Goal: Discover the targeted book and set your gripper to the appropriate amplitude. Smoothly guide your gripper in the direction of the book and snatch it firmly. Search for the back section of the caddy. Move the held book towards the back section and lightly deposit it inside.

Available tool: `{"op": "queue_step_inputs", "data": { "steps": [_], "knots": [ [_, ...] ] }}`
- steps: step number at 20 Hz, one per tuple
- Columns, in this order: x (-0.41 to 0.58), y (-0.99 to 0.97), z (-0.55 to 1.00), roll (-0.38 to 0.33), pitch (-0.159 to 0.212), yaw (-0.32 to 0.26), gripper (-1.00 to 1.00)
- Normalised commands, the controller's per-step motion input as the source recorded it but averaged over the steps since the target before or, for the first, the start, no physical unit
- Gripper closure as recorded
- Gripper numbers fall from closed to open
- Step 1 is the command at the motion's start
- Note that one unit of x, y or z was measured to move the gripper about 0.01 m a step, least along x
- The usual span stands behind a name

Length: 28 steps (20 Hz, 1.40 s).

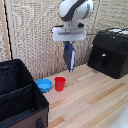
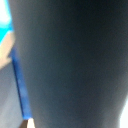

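Navy-blue, the book [image 1: 69, 57] hung upright in my pincer [image 1: 67, 46], clamped at its top edge, well above the bench [image 1: 95, 97]. The caddy [image 1: 20, 95] sat at eight o'clock; I judged a slow, level carry to its back section [image 1: 12, 75] best.
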Motion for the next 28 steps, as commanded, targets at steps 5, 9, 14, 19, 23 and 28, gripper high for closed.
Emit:
{"op": "queue_step_inputs", "data": {
  "steps": [5,9,14,19,23,28],
  "knots": [
    [0.063,0.0,0.78,-0.037,0.0,-0.331,1.0],
    [0.001,0.0,0.72,0.005,0.0,-0.343,1.0],
    [0.023,0.01,0.69,0.05,0.0,-0.308,1.0],
    [0.173,0.13,0.73,0.043,0.015,-0.252,1.0],
    [0.17,0.18,0.65,0.084,0.015,-0.241,1.0],
    [0.044,0.35,0.67,0.103,0.0,-0.203,1.0]
  ]
}}
